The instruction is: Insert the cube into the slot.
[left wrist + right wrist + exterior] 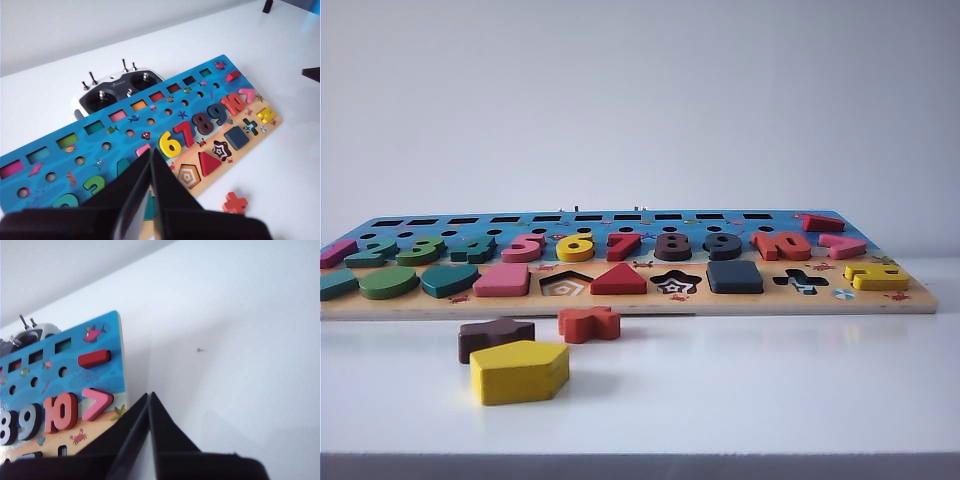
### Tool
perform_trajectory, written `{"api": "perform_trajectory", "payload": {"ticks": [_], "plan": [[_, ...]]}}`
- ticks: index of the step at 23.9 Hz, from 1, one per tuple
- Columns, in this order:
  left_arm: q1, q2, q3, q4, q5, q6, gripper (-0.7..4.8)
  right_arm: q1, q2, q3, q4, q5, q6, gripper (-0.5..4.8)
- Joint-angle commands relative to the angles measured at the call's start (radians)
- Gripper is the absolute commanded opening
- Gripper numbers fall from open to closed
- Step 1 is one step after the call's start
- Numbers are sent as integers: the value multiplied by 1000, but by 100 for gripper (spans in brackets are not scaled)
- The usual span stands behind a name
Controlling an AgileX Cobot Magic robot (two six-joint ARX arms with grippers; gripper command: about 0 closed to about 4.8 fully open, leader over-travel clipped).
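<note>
In the slot (734, 290), cube (734, 276) flat, square-on.

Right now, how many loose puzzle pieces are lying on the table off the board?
3, all in front of the board: the yellow pentagon nearest the camera, the dark brown star-like piece behind it, and the red cross-shaped piece beside that. Others may lie out of view.

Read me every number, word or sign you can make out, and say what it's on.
On the puzzle board:
"2": dark green piece
"3": lighter green piece
"4": teal piece
"5": pink digit piece
"6": yellow digit piece
"7": red digit piece
"8": brown piece
"9": navy piece
"10": red two-digit piece
">": pink sign piece
"=": yellow sign piece
Controller small print: too small to read.
</note>
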State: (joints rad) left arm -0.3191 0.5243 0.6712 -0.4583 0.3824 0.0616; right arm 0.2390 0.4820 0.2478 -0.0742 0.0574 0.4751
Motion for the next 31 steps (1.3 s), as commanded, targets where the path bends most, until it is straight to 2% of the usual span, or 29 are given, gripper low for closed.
{"api": "perform_trajectory", "payload": {"ticks": [1,6,10,13,18,20,31], "plan": [[73,-44,5,19,-34,-3,17,-84,-108,-34,16,-99,-8,9],[188,-119,4,14,-196,-5,17,-209,-299,-121,12,-186,-8,9],[212,-138,-24,21,-329,-11,17,-253,-382,-163,-19,-195,-12,8],[215,-161,-97,51,-387,-11,17,-254,-412,-186,-29,-195,-111,-7],[215,-283,-322,198,-430,-10,17,-262,-479,-244,-73,-183,-335,-9],[215,-343,-393,206,-440,-10,17,-275,-480,-244,-88,-184,-373,-9],[215,-513,-605,209,-516,-9,17,-278,-480,-244,-86,-185,-372,-8]]}}
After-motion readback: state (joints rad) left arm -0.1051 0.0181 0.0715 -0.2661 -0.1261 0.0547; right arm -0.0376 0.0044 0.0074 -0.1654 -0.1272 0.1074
